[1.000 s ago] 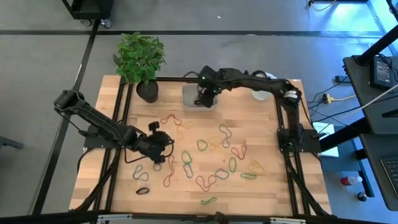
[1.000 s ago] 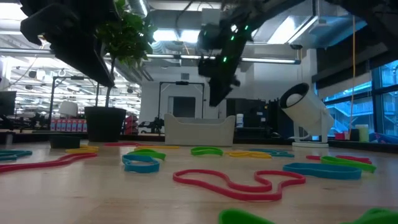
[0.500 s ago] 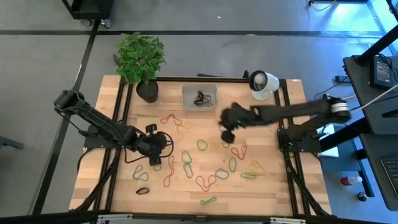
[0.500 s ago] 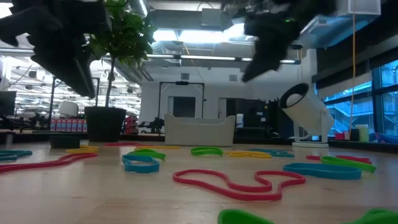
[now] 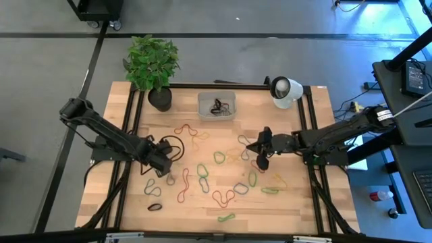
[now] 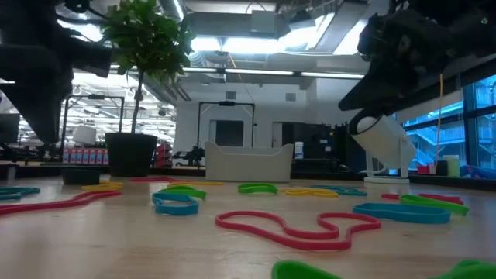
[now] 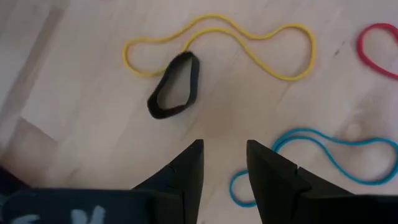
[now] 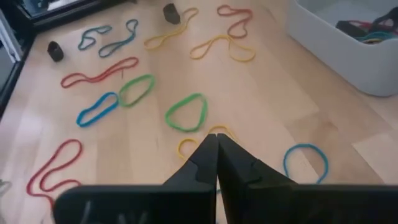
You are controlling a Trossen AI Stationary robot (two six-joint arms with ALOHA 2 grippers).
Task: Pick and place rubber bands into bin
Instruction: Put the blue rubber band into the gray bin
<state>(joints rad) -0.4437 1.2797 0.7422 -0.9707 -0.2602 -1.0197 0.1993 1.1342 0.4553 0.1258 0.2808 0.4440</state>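
Many rubber bands (image 5: pixel 223 169) in red, green, yellow, blue and black lie flat on the wooden table. The bin (image 5: pixel 217 106) stands near the far edge with a few dark bands inside, and it also shows in the right wrist view (image 8: pixel 348 43). My left gripper (image 5: pixel 165 159) hovers open over the table's left part. A black band (image 7: pixel 176 87) and a yellow band (image 7: pixel 217 37) lie beyond its fingertips (image 7: pixel 225 152), and a blue band (image 7: pixel 323 158) lies beside them. My right gripper (image 5: pixel 254 146) is shut and empty above bands right of the middle (image 8: pixel 214 138).
A potted plant (image 5: pixel 156 71) stands left of the bin at the far edge. A white round lamp (image 5: pixel 283 91) sits at the far right corner. A black frame (image 5: pixel 131 128) runs along the table's left and right sides.
My right gripper has left the spot over the bin. It swung toward the near and right side and now hangs over the bands right of the middle. The bin's dark bands, hidden under the gripper before, now show. My left gripper has shifted slightly toward the table's left.
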